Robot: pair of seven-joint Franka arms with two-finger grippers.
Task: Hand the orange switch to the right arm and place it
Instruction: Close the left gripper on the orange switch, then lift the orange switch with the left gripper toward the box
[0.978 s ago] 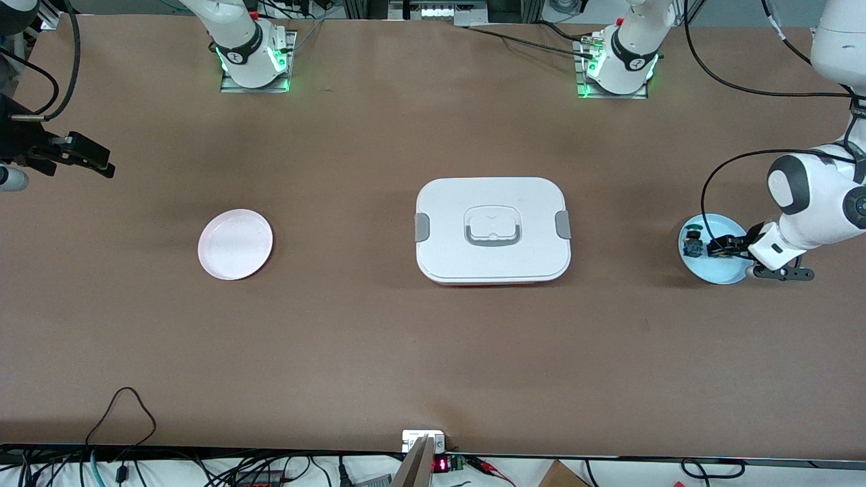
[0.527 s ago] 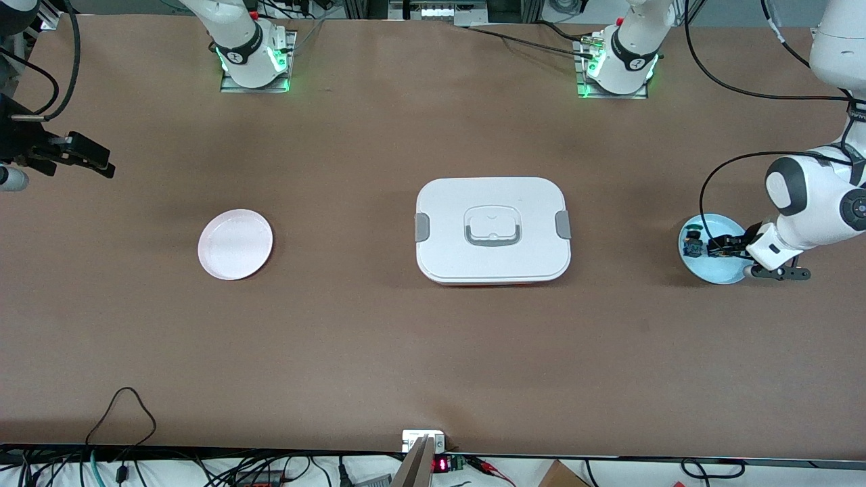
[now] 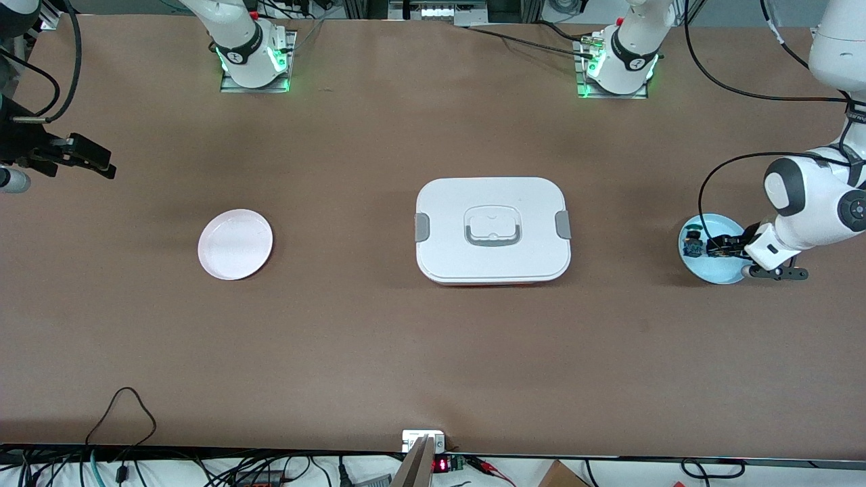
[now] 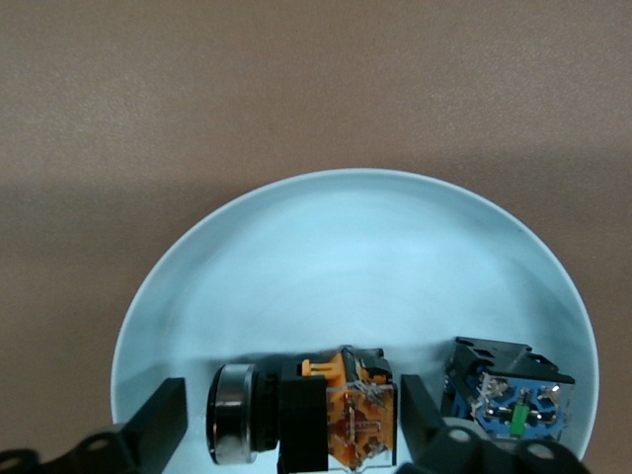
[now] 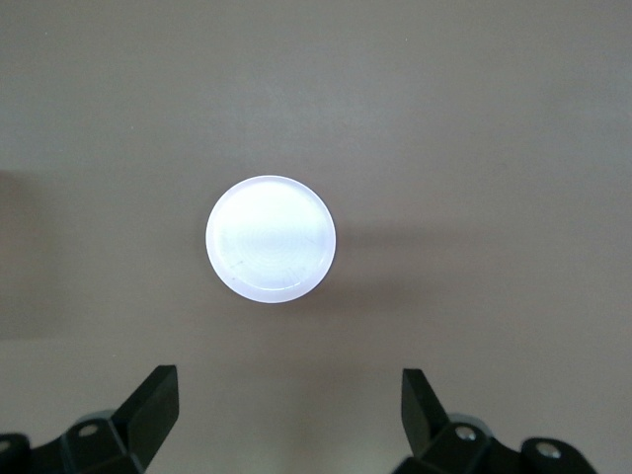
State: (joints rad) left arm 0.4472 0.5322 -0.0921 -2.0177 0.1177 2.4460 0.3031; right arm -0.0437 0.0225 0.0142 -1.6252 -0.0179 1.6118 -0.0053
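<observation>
Bracketing the orange switch (image 4: 321, 415), the left gripper (image 4: 286, 420) sits low in the pale blue plate (image 4: 336, 257) at the left arm's end of the worktop (image 3: 406, 338). Its jaws stand apart with gaps either side, nothing clamped. The switch lies on its side, long axis spanning finger to finger, beside a blue-green component (image 4: 513, 400). The right gripper (image 5: 286, 415) waits wide open above the white plate (image 5: 271, 239).

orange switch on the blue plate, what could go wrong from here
1. In the left wrist view the left gripper has a finger on each side of the small black switch with orange parts, but a gap shows at both, so it could slip or twist on closing.
2. The similar black piece with blue-green parts lies right beside one finger on the round pale blue plate and may get nudged.
</observation>
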